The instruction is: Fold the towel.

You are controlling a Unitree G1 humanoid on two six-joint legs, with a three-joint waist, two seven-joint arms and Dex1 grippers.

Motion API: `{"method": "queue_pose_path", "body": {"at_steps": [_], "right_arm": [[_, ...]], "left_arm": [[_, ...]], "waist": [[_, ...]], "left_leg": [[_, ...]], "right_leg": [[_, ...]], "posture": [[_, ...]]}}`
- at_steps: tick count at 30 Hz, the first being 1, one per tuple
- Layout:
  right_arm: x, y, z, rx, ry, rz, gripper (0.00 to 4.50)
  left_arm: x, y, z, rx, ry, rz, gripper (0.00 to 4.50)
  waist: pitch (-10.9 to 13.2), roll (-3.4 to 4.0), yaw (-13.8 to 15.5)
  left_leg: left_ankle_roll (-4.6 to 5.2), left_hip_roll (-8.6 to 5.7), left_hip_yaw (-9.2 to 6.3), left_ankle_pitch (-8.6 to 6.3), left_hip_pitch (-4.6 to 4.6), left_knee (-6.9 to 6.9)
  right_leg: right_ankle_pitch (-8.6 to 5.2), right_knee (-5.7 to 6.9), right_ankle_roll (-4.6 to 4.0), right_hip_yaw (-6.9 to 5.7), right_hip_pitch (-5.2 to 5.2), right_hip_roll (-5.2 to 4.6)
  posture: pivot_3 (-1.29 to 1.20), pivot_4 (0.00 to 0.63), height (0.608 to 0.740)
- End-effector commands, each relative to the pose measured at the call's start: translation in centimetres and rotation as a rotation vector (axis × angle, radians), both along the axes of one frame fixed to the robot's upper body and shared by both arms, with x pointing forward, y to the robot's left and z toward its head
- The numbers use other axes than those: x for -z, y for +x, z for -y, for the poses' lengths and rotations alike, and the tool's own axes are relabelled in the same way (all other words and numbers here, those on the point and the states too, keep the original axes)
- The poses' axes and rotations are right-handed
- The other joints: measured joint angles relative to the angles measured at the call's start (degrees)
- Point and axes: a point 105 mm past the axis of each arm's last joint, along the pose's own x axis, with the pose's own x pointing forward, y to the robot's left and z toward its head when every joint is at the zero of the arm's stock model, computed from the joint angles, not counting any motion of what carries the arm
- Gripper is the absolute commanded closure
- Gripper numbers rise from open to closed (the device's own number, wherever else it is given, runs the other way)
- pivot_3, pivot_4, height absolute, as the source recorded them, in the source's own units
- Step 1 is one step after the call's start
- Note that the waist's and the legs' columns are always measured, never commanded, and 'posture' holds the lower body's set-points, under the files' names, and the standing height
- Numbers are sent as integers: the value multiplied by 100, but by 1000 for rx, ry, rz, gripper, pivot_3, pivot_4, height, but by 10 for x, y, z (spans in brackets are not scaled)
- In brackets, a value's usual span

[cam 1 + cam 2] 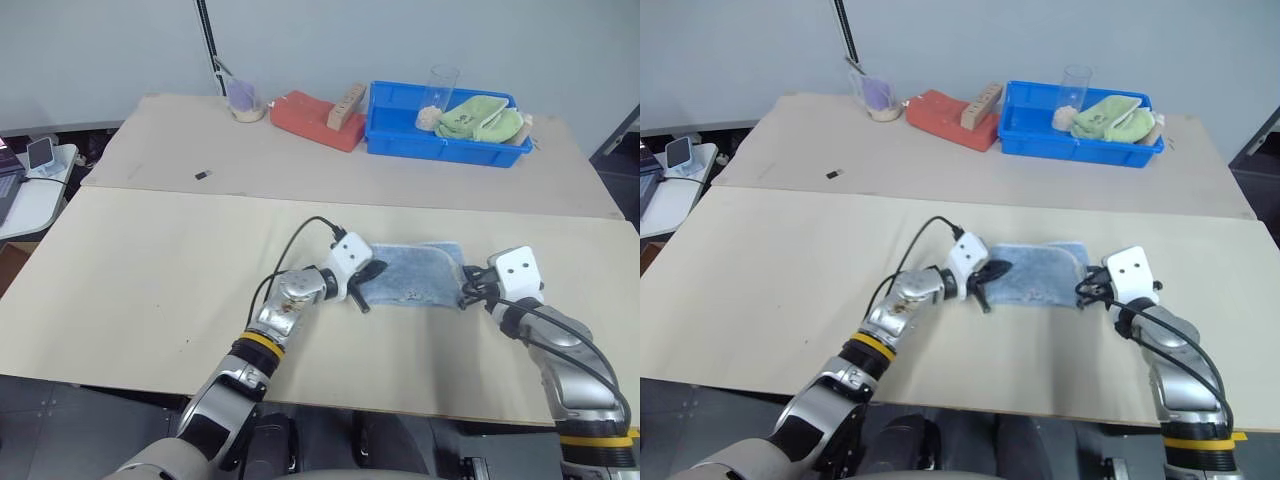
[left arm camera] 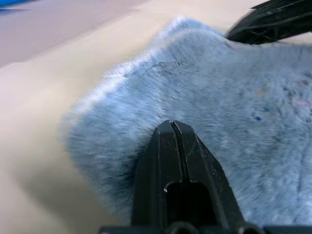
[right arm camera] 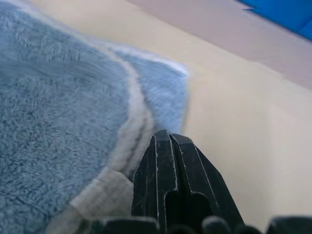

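We see the towel [image 1: 415,275] lying flat on the near worktop [image 1: 150,290], its long axis running left to right. The left claw [image 1: 362,284] rests closed at its left end, the right claw [image 1: 467,287] closed at its right edge (neither visibly pinching cloth). Farther back, a blue bin [image 1: 400,140] holds a lime-green cloth [image 1: 485,117] and a clear cup [image 1: 437,97]; beside it lies a red cloth [image 1: 310,118].
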Motion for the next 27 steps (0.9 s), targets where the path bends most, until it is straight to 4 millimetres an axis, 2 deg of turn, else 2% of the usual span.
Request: {"method": "queue_pose_path", "body": {"at_steps": [1,3,5,7,9,13,19,21,24,27], "right_arm": [[-44,1,-23,-70,10,157,4460],[-42,6,-40,-108,31,157,4460],[-39,11,-49,-125,38,149,4460],[-20,16,-54,-126,57,87,4460],[-4,18,-50,-111,60,32,4460],[2,19,-28,-43,34,17,4460],[-2,11,7,36,-11,7,4460],[-7,9,13,34,-6,8,4460],[-25,7,7,-28,44,40,4460],[-40,4,4,-69,51,60,3631]], "left_arm": [[-54,-12,13,58,-114,109,4500],[-44,-11,19,49,-90,80,4500],[-35,-8,23,36,-62,67,4500],[-14,-2,28,16,-29,8,4500],[1,3,28,-1,1,-30,4500],[17,14,16,-48,45,-51,4500],[17,17,12,-49,21,-66,4500],[10,15,14,-29,-9,-49,4500],[-14,6,18,56,-74,14,4500],[-32,-8,10,151,-59,101,4500]], "waist": [[-1,1,11],[-2,1,23],[-3,1,25],[-3,1,35],[-3,1,41],[-3,1,40],[-3,1,36],[-3,1,35],[-3,0,10],[-3,1,-10]], "left_leg": [[0,0,0,0,0,0],[0,-1,0,0,5,1],[0,-8,0,0,21,1],[1,-21,-4,0,22,0],[1,-26,-7,0,21,1],[5,-39,-8,2,7,1],[6,-39,-12,2,9,0],[6,-40,-12,2,9,0],[6,-39,-13,2,8,0],[6,-36,-16,2,3,-2]], "right_leg": [[0,0,0,0,1,0],[0,-3,0,0,9,0],[0,-8,1,-2,27,1],[-1,-8,1,-5,29,2],[-1,-9,1,-8,29,-1],[0,-11,2,-5,16,-12],[0,-9,4,-5,17,-13],[0,-9,4,-5,17,-13],[0,-8,4,-5,16,-11],[0,-6,3,-3,9,-8]], "posture": [[0,150,689],[0,150,689],[0,150,689],[0,150,689],[0,150,689],[0,150,689],[0,150,689],[0,150,689],[0,150,689],[0,150,689]]}}
